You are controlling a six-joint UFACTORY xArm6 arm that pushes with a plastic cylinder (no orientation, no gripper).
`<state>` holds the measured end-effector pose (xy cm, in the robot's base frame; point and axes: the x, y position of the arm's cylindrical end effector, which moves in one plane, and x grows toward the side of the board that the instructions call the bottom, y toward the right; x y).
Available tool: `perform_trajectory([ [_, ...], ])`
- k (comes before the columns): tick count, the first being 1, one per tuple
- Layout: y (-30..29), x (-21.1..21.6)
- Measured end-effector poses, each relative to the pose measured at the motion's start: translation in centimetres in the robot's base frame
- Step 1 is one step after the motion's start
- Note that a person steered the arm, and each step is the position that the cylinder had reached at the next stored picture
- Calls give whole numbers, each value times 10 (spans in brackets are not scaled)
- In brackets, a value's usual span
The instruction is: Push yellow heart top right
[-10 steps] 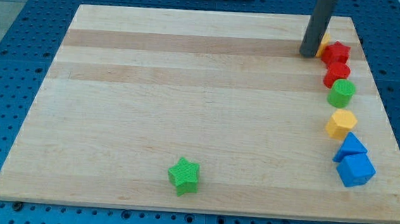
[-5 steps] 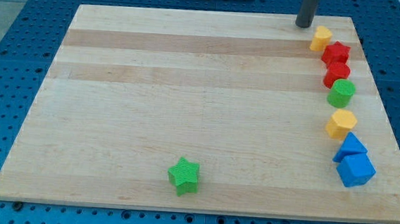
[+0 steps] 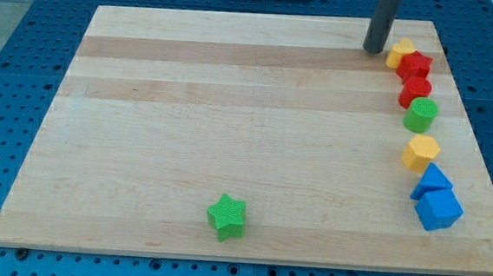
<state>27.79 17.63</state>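
Observation:
The yellow heart (image 3: 399, 52) lies near the board's top right corner, touching a red star (image 3: 416, 65) at its lower right. My tip (image 3: 374, 49) stands just left of the yellow heart, a small gap apart or barely touching. The dark rod rises from it out of the view's top.
Down the board's right edge below the red star lie a second red block (image 3: 416, 90), a green cylinder (image 3: 420, 114), a yellow hexagon (image 3: 420, 153), a blue triangle (image 3: 432, 180) and a blue cube (image 3: 439, 209). A green star (image 3: 226, 217) sits near the bottom middle. The wooden board (image 3: 231, 111) rests on a blue pegboard.
My tip went from beside the heart up toward the top edge, then came back down to the heart's left. The yellow heart shifted slightly right, against the red star.

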Motion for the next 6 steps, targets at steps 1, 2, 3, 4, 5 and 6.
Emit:
perform_trajectory([
  [1, 0, 37],
  [2, 0, 48],
  [3, 14, 26],
  [4, 30, 7],
  [5, 32, 7],
  [6, 32, 7],
])
